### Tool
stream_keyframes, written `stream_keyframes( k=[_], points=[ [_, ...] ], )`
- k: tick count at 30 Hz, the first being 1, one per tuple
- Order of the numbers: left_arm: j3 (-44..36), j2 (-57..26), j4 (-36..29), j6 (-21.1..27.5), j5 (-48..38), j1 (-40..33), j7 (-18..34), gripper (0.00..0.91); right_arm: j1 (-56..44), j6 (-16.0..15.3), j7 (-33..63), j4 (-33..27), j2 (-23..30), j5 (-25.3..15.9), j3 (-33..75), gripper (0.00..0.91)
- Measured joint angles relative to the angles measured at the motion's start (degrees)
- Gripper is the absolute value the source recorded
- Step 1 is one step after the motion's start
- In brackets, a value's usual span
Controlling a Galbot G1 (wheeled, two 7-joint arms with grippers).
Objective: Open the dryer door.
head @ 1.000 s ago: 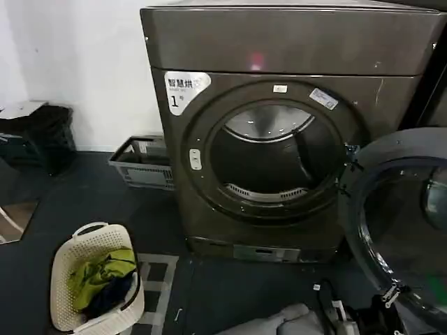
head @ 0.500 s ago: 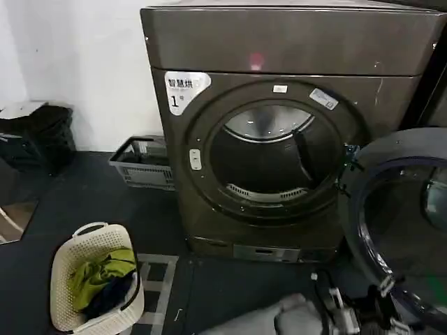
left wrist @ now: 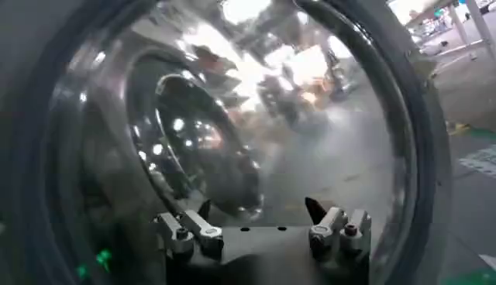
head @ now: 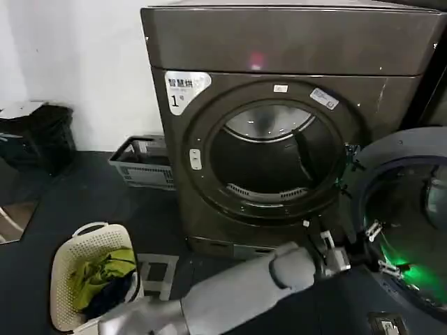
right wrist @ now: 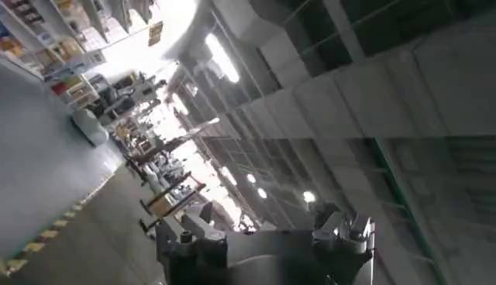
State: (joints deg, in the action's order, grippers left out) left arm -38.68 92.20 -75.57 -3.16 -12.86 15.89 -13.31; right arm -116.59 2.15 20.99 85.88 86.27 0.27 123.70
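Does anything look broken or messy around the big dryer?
Nothing looks broken. The dryer door is swung wide open to the right of the dryer, with the left gripper open at it. Clothes sit neatly in the white basket, nothing spilled.

dryer door (head: 408,216) right of dryer (head: 279,132) (open)

Dim room in my head view, green glow on the dryer door (head: 408,230). My left wrist view: chrome glare, warped reflections. Right wrist view: blown-out ceiling lights.
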Motion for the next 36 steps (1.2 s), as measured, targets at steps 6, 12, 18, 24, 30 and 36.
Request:
stream_keyframes(
  k=[6, 12, 18, 24, 30, 36],
  points=[
    [-0.2, 0.0, 0.2, 0.7, -0.6, -2.1, -0.4, 0.907, 0.6, -0.6, -0.1, 1.4, 0.4, -0.4, -0.3, 0.907],
    [-0.2, 0.0, -0.8, 5.3, -2.0, -2.1, 0.5, 0.907, 0.6, -0.7, 0.0, 1.5, 0.5, -0.4, -0.3, 0.907],
    [-0.2, 0.0, -3.2, 14.2, -6.9, -1.7, 1.6, 0.907, 0.9, -0.6, 0.0, 2.1, 0.8, -0.5, -0.5, 0.907],
    [-0.1, 0.0, -6.1, 20.6, -12.3, -0.9, 5.6, 0.907, 1.3, -0.6, 0.0, 2.7, 1.0, -0.7, -1.0, 0.907],
    [1.0, 0.0, -7.5, 22.4, -15.7, -0.5, 7.7, 0.907, 1.4, -0.4, -0.2, 3.0, 1.1, -0.9, -1.4, 0.907],
    [2.4, 0.0, -9.6, 22.8, -16.6, -0.2, 3.3, 0.907, 1.1, 0.4, -1.5, 2.9, 0.8, 0.0, -1.3, 0.907]
  ],
)
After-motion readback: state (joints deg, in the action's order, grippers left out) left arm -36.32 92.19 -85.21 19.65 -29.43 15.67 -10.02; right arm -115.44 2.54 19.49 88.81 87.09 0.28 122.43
